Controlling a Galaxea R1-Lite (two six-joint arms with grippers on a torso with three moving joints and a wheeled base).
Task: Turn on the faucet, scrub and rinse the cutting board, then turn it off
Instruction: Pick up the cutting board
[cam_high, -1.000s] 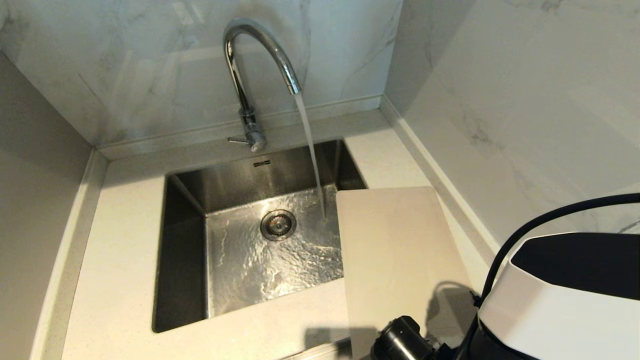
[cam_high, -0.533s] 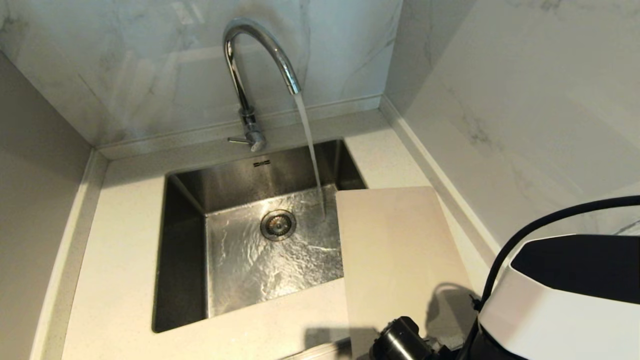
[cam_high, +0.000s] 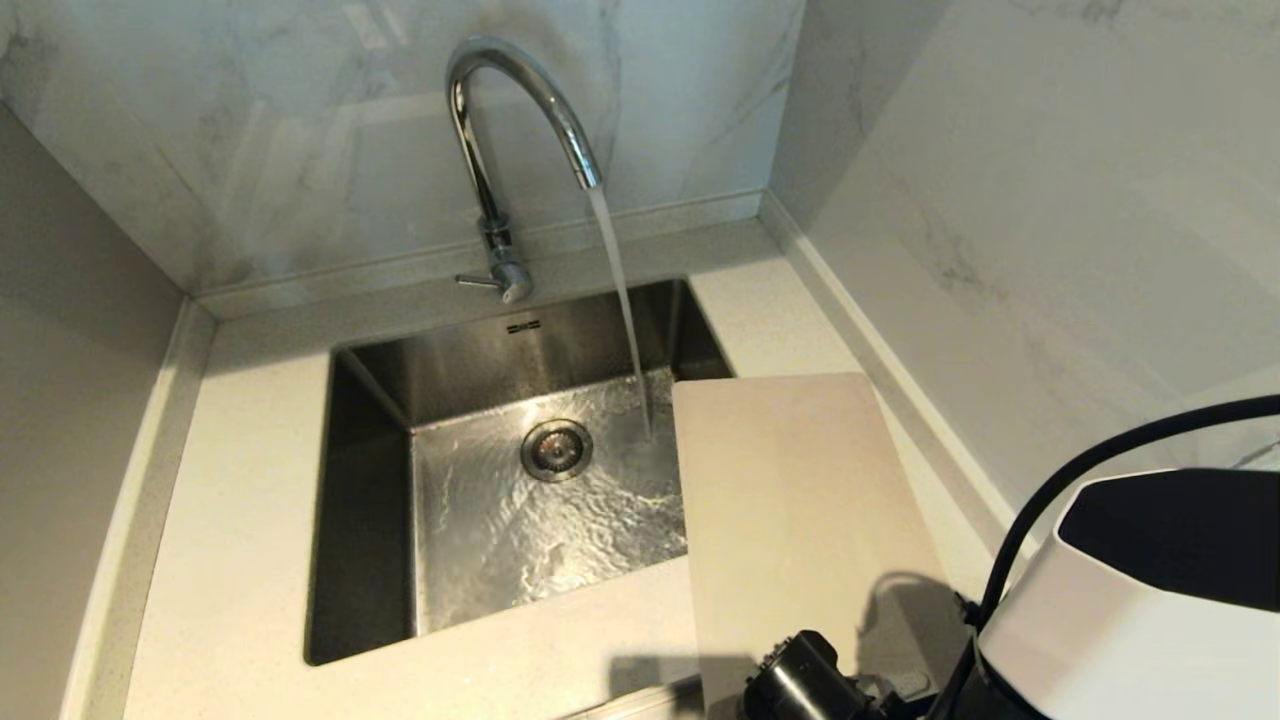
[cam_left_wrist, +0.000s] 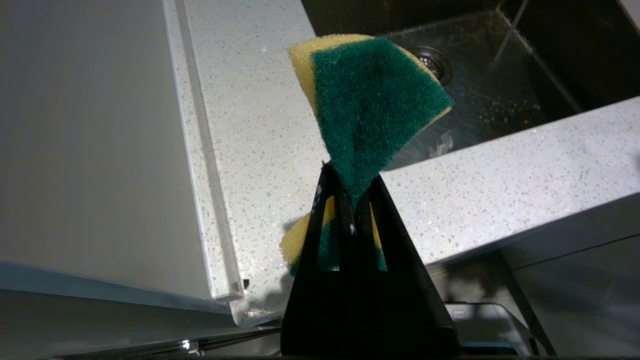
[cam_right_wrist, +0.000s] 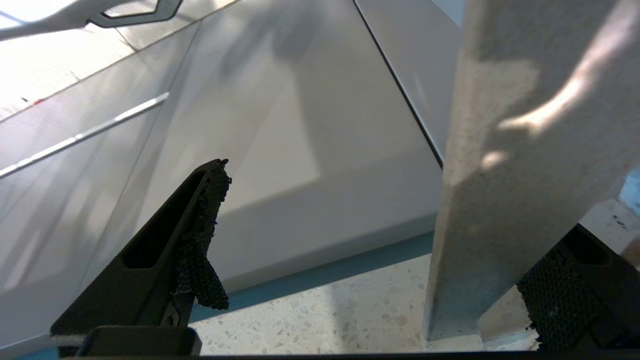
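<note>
The chrome faucet (cam_high: 500, 110) stands behind the sink (cam_high: 370, 480) with its thin lever (cam_high: 475, 282) pointing left. A stream of water (cam_high: 620, 290) falls into the basin just beside the cutting board (cam_high: 790, 500). This pale beige board lies flat on the right counter, with its left edge hanging over the sink. My left gripper (cam_left_wrist: 350, 180) is shut on a green and yellow sponge (cam_left_wrist: 370, 100), held above the counter's near left corner. My right gripper (cam_right_wrist: 395, 200) is open and empty, low by the counter's front edge (cam_right_wrist: 500, 200). The right arm (cam_high: 1130, 600) shows at the lower right.
The speckled white counter (cam_high: 250, 500) surrounds the sink, and marble walls close it in at the back and right. A drain (cam_high: 556, 449) sits in the wet basin floor. Grey cabinet fronts (cam_right_wrist: 300, 125) and terrazzo floor (cam_right_wrist: 325, 310) lie below the counter.
My right arm's white casing has shifted slightly to the right at the lower right of the head view. Water keeps running; the cutting board and faucet have not moved.
</note>
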